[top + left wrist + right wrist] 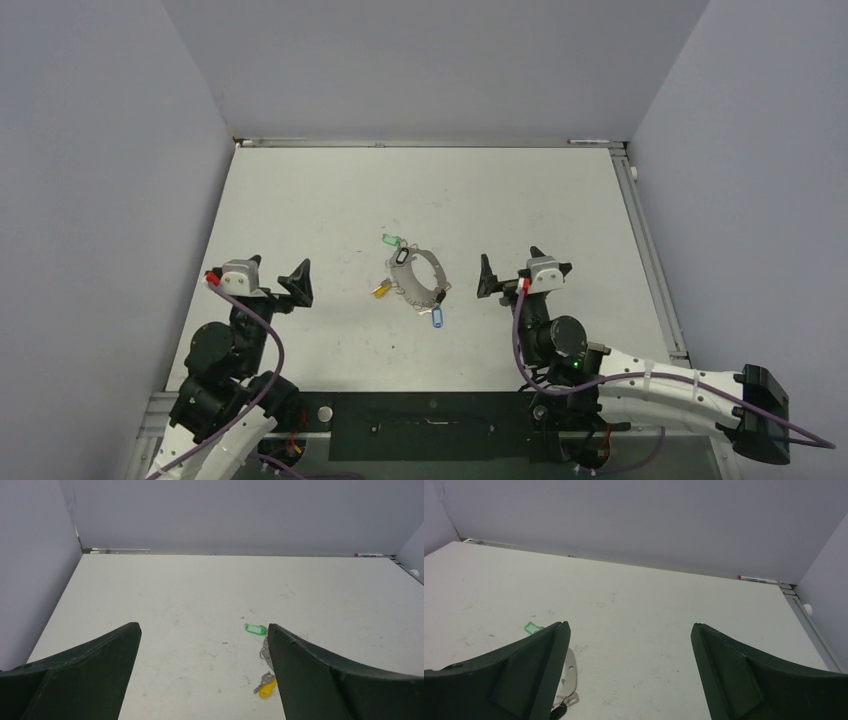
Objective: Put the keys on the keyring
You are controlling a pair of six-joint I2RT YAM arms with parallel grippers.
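Note:
The silvery keyring (420,279) lies flat at the table's middle, with the keys around its rim: green (391,241), black (403,255), yellow (382,289) and blue (436,317). My left gripper (281,268) hovers open to the ring's left. The right gripper (511,260) hovers open to the ring's right. The left wrist view shows the left gripper (204,626) empty, with the green key (255,629), the yellow key (267,687) and a bit of keyring (264,652) beside its right finger. In the right wrist view the right gripper (630,625) is empty; the keyring (569,672) and green key (531,628) peek past its left finger.
Grey walls enclose the white table (330,200) on the left, back and right. A marker pen (758,579) lies along the back edge at the right. A metal rail (650,250) runs down the table's right side.

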